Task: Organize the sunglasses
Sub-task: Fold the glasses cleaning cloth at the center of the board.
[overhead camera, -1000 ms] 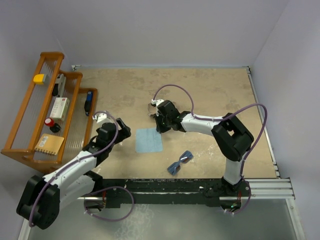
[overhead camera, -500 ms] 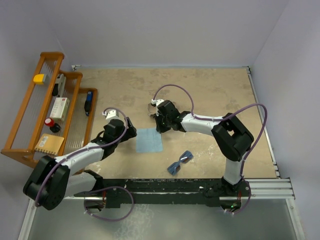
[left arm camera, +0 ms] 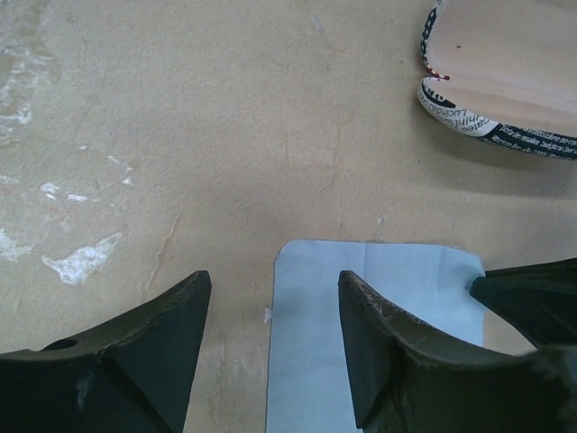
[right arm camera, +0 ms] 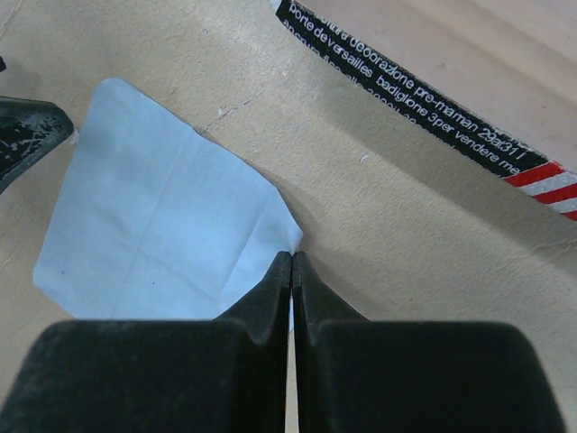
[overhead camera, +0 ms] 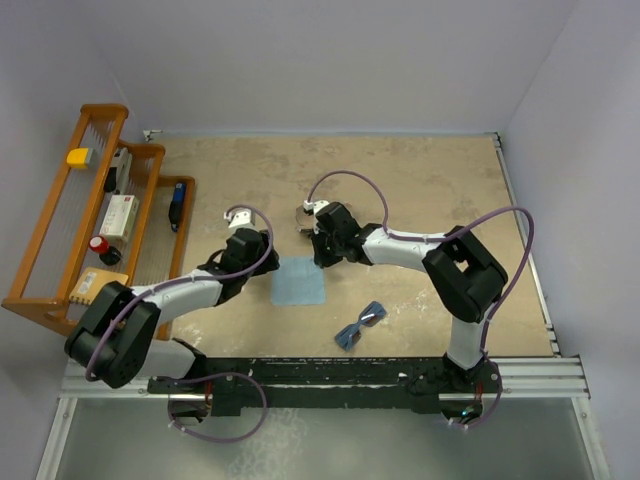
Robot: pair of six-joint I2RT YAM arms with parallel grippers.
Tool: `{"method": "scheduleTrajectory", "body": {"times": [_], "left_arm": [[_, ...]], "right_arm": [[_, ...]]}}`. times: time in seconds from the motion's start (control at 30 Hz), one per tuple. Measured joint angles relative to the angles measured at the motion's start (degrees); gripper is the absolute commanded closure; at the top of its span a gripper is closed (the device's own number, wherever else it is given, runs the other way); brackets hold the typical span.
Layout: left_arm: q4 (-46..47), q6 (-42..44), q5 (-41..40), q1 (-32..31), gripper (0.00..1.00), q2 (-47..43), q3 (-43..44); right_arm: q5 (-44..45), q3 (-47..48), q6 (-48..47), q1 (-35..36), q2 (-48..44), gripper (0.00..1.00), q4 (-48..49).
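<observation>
You find the sunglasses point(overhead camera: 360, 325) lying slantwise, back toward the robot and rightward from both grippers, closer to the right gripper point(right arm camera: 291, 266), which is pressed together, while the left gripper point(left arm camera: 273, 293) stands spread.

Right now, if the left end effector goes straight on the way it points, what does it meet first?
Most likely the light-blue cloth: its edge lies between the open fingers of the left end effector. Failing that, the table. The glasses case sits off to the side, out of line.
</observation>
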Motion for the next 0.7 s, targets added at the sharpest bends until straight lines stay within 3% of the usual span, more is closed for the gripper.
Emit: {"method": "scheduleTrajectory", "body": {"times": [0.53, 0.7], "left_arm": [[0.4, 3.1, -1.4, -3.9, 0.51, 7.6, 4.0], [0.7, 3.6, -2.2, -3.9, 0.71, 8.7, 4.6]], "right_arm": [[-0.1, -0.1, 0.1, -0.2, 0.0, 1.0, 0.1], [-0.3, -0.1, 0.1, -0.2, 0.0, 1.0, 0.2]]}}
